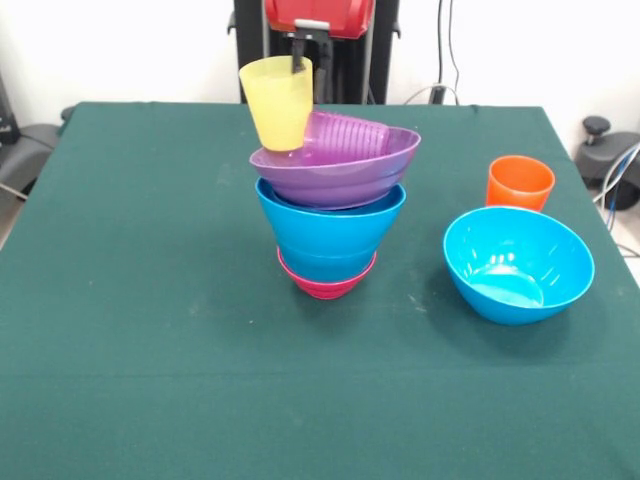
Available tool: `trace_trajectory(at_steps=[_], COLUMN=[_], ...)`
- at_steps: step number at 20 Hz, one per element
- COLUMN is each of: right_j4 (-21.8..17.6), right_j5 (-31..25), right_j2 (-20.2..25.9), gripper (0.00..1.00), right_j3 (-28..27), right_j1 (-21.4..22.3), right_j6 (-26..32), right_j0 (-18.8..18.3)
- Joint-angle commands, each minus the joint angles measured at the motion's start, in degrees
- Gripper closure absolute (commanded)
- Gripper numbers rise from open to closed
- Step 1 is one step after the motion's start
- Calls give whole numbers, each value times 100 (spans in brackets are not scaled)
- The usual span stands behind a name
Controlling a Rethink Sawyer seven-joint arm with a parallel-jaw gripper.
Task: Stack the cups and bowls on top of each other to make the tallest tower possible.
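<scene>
One green-clothed table (150, 300) fills the room before a white wall (120, 50). The gripper (298, 58) descends from above, clamped on the yellow cup's (278, 105) rim beside the purple bowl (340, 165).

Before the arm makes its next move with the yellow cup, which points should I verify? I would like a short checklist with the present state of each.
1. Translucent yellow plastic cup held by gripper: ok; a finger reaches into it.
2. Cup upright: not ok, tilted.
3. Wide purple plastic bowl level on the tower: not ok, it tilts.
4. Blue bowl seated on small magenta bowl: ok.
5. Loose blue bowl and opaque orange cup apart from the tower: ok.
</scene>
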State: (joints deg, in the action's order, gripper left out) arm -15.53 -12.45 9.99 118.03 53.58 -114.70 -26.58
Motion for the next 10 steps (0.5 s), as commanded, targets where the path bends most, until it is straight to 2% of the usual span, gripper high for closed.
trace_trajectory(at_steps=[1,5,10], right_j4=[-116,-76,60], right_j5=[-46,-194,-540], right_j2=[-9,-19,75], gripper=[0,0,0], right_j3=[-151,-169,-110], right_j1=[-91,-27,341], right_j6=[-439,-410,-296], right_j0=[195,213,144])
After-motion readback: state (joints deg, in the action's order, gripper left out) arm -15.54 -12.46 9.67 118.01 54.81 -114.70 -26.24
